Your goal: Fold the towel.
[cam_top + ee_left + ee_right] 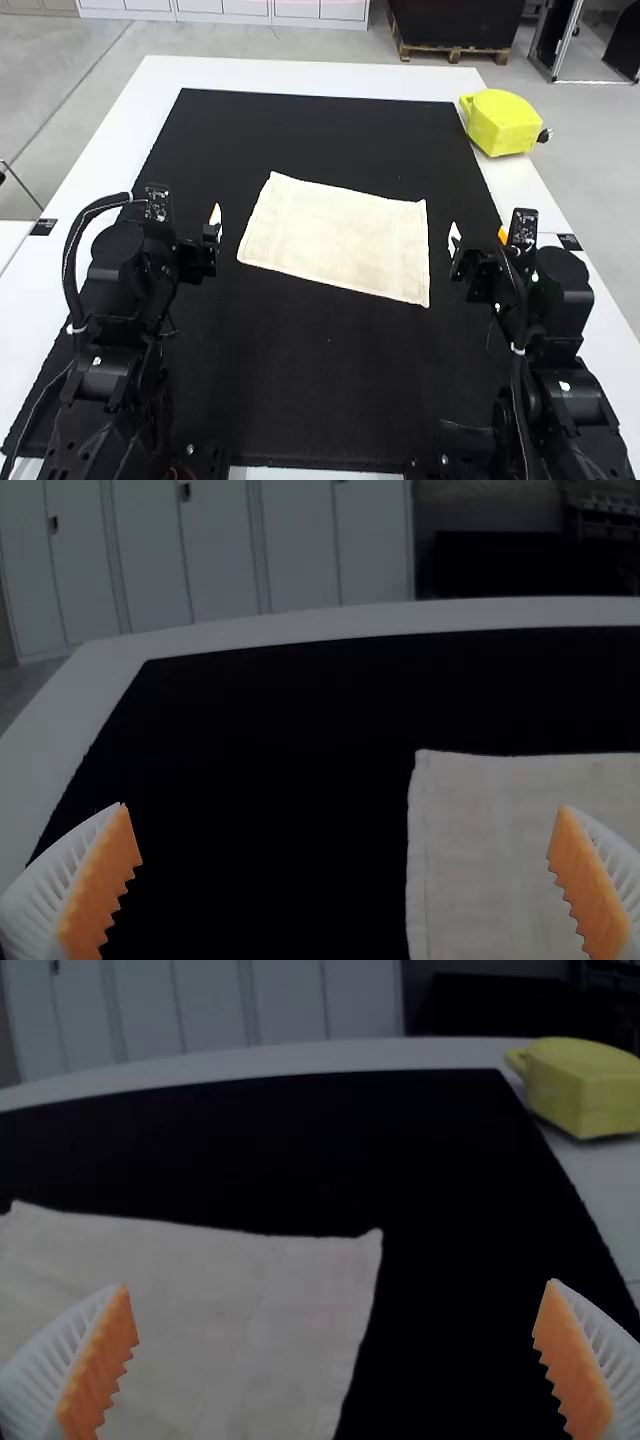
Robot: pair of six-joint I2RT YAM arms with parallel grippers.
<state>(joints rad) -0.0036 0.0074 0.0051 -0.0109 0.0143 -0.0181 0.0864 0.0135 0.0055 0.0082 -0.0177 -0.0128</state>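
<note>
A cream towel lies spread and flat on the black mat, slightly turned, with neither gripper touching it. My left gripper is beside the towel's left edge; in the left wrist view the same gripper stands open, its fingers wide apart, with part of the towel beyond. To the right of the towel is my right gripper. Seen in the right wrist view, this gripper is open too, and the towel lies past its fingers with one corner in view.
A yellow object, shaped like a tape measure, sits on the white table at the back right, by the edge of the black mat. The mat extends around the towel on every side.
</note>
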